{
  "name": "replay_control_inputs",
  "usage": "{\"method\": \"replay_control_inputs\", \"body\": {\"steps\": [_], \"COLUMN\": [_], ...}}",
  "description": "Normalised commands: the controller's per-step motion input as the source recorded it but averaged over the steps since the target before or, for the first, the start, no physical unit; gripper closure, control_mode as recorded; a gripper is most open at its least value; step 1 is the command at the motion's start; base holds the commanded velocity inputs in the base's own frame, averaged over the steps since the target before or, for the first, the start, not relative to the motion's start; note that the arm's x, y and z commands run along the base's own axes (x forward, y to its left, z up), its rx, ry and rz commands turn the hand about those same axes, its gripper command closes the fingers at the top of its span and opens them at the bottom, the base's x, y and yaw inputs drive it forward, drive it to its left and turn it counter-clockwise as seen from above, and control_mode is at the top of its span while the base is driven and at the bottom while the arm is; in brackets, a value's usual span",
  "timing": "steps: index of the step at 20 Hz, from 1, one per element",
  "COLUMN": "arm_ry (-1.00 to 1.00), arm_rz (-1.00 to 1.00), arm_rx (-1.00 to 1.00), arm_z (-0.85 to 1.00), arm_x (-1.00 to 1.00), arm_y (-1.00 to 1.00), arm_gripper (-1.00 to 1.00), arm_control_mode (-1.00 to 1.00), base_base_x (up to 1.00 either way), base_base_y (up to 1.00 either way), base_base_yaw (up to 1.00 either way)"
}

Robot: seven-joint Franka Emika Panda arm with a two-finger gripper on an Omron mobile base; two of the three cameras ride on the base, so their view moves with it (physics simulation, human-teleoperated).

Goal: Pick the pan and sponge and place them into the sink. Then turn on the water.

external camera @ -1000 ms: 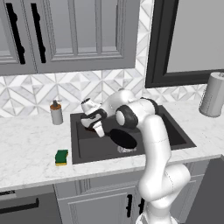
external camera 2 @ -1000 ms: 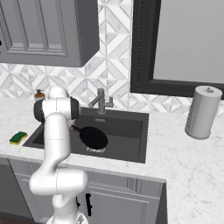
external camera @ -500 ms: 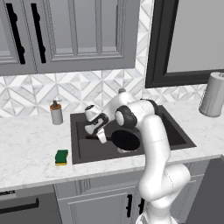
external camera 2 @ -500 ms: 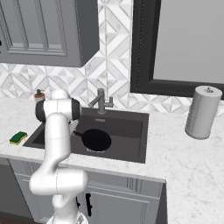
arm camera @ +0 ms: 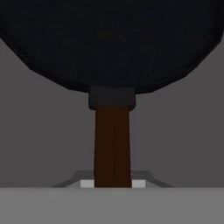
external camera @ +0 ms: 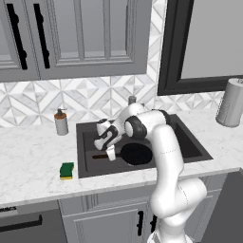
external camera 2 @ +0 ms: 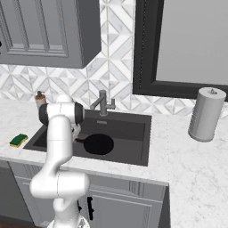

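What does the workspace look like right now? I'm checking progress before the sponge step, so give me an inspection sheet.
Surface: white marbled counter around the sink.
Job's things: pan low inside the sink, handle pointing left; sponge on the counter left of the sink, not yet moved; no water running from the faucet.
Clutter: soap dispenser at the backsplash; paper towel roll right of the sink.
Grippers: gripper shut on the pan's handle, down in the basin.
Cables: nothing seen.
Surroundings: grey cabinets above, dark-framed window, patterned tile backsplash.
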Motion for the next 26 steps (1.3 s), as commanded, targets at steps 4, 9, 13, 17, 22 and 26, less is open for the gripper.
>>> {"method": "replay_control_inputs", "body": {"steps": [4, 9, 13, 17, 22, 26], "arm_ry": [0.02, 0.02, 0.03, 0.05, 0.07, 0.16], "arm_rz": [-0.03, -0.02, 0.0, 0.0, 0.0, -0.03], "arm_rx": [0.08, 0.05, 0.04, 0.0, 0.0, -0.01], "arm_z": [-0.31, -0.28, -0.19, -0.18, -0.07, 0.24], "arm_x": [0.08, 0.12, 0.15, 0.11, 0.09, 0.0], "arm_y": [0.0, 0.01, 0.01, 0.03, 0.01, 0.0], "arm_gripper": [1.0, 1.0, 1.0, 1.0, -1.0, -1.0], "arm_control_mode": [-1.0, -1.0, -1.0, -1.0, -1.0, -1.0], "base_base_x": [0.0, 0.0, 0.0, 0.0, 0.0, 0.0], "base_base_y": [0.0, 0.0, 0.0, 0.0, 0.0, 0.0], "base_base_yaw": [0.0, 0.0, 0.0, 0.0, 0.0, 0.0]}}
